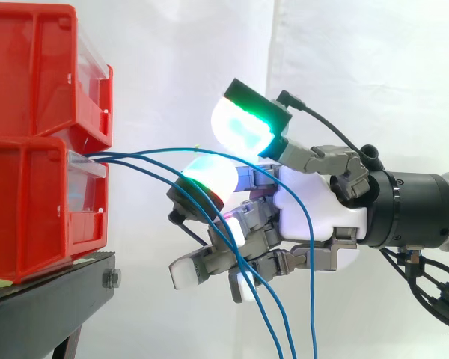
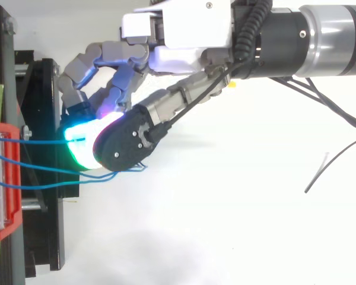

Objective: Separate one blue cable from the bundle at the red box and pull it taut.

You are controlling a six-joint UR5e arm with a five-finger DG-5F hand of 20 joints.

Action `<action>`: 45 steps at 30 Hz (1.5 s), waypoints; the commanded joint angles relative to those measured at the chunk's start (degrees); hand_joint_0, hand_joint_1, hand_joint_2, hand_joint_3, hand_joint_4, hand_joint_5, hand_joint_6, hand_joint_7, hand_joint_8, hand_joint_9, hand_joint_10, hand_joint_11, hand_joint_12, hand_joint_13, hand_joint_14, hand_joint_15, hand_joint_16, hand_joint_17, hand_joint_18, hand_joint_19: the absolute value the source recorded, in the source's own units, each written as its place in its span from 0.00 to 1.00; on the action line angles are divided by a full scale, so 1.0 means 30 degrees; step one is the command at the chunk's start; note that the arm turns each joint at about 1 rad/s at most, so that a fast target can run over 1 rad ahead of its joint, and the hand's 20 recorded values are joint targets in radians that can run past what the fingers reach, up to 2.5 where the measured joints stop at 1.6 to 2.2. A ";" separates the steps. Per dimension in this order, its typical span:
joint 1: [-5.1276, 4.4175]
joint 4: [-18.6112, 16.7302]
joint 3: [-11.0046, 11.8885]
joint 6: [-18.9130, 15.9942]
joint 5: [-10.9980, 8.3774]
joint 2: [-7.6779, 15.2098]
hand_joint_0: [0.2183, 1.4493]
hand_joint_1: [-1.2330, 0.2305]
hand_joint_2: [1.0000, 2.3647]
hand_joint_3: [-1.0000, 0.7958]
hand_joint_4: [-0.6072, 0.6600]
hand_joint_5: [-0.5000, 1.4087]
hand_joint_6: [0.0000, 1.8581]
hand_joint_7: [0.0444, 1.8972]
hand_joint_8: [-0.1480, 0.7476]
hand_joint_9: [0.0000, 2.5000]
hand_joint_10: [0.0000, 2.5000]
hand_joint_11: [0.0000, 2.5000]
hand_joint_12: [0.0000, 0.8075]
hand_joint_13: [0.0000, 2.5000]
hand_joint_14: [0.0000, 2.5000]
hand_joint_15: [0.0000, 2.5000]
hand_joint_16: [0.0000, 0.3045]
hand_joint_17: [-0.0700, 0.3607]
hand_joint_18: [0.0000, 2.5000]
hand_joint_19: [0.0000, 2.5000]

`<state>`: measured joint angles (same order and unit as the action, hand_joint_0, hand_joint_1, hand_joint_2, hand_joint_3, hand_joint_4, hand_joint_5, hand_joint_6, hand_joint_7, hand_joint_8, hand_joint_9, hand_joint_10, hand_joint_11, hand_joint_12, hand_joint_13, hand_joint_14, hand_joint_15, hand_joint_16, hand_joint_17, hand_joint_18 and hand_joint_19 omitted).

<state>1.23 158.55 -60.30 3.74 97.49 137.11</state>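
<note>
Three blue cables leave the front of the lower red bin (image 1: 30, 209) and arc to the right. The uppermost blue cable (image 1: 146, 152) runs almost straight into my hand (image 1: 314, 213), between a green-glowing pad above and a cyan-green pad below, which sit close on either side of it. Past the pads it drapes over the palm and hangs down. The other two cables (image 1: 153, 173) sag lower, cross in front of the curled fingers and drop off the bottom edge. In the top view the held cable (image 2: 47, 140) lies apart from the two slack ones (image 2: 41, 185).
A second red bin (image 1: 37, 75) is stacked on the lower one. Both rest on a black stand (image 1: 52, 288) at the left, with a white curtain behind. The arm reaches in from the right, and open space lies below and right of the hand.
</note>
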 commanded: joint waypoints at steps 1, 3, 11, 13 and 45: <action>0.0002 0.0001 0.0002 0.0012 -0.0006 0.0000 0.32 0.41 0.01 0.37 0.54 0.19 0.43 0.62 0.53 0.39 0.01 0.30 0.49 0.25 0.01 0.16 0.16 0.42 0.32 0.27; -0.0028 0.0001 0.0002 0.0012 -0.0006 0.0000 0.31 0.38 0.01 0.41 0.53 0.19 0.44 0.64 0.53 0.38 0.01 0.30 0.49 0.25 0.01 0.16 0.16 0.42 0.32 0.27; 0.0002 -0.0028 0.0002 0.0012 -0.0006 0.0000 0.32 0.32 0.01 0.47 0.52 0.18 0.46 0.64 0.53 0.37 0.01 0.30 0.50 0.24 0.01 0.15 0.17 0.43 0.31 0.26; 0.0002 -0.0058 0.0002 0.0012 -0.0006 0.0000 0.32 0.32 0.01 0.47 0.52 0.18 0.46 0.64 0.53 0.37 0.01 0.30 0.50 0.24 0.01 0.15 0.16 0.42 0.31 0.26; 0.0002 -0.0116 0.0002 -0.0018 -0.0006 0.0000 0.32 0.33 0.01 0.44 0.49 0.19 0.41 0.64 0.53 0.37 0.01 0.30 0.49 0.23 0.01 0.15 0.16 0.42 0.30 0.26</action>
<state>1.25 158.33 -60.29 3.76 97.47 137.11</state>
